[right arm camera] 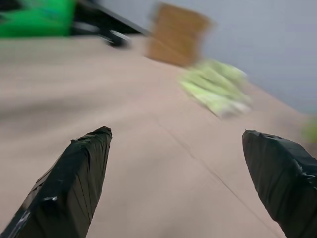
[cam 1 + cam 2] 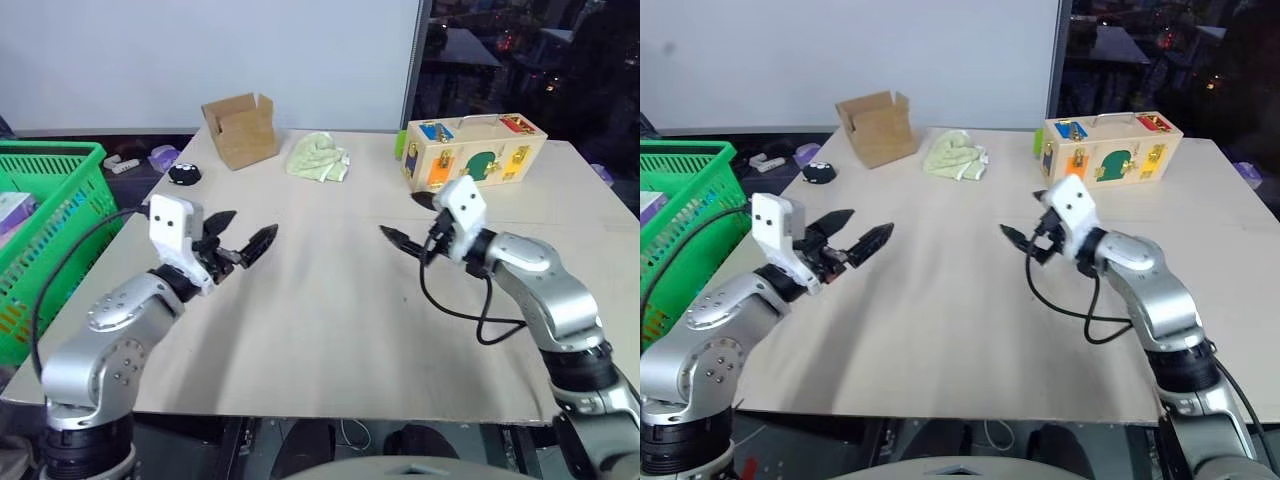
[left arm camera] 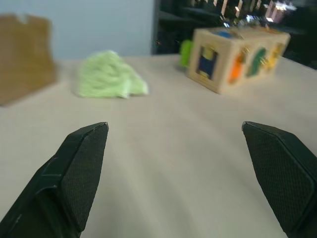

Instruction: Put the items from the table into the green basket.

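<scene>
Left wrist view and both eye views show latch box (image 3: 237, 57).

The table (image 2: 330, 330) is pale matt wood, smooth, with a faint seam. The green basket (image 2: 55, 215) beside the table is glossy lattice plastic. On the table, the cardboard box (image 2: 241, 129) is dull brown paperboard, the rag (image 2: 320, 157) soft crumpled cloth, and the toy box (image 2: 473, 150) smooth painted wood.

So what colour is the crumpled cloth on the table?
Pale green cloth, clearest in the left eye view.
</scene>
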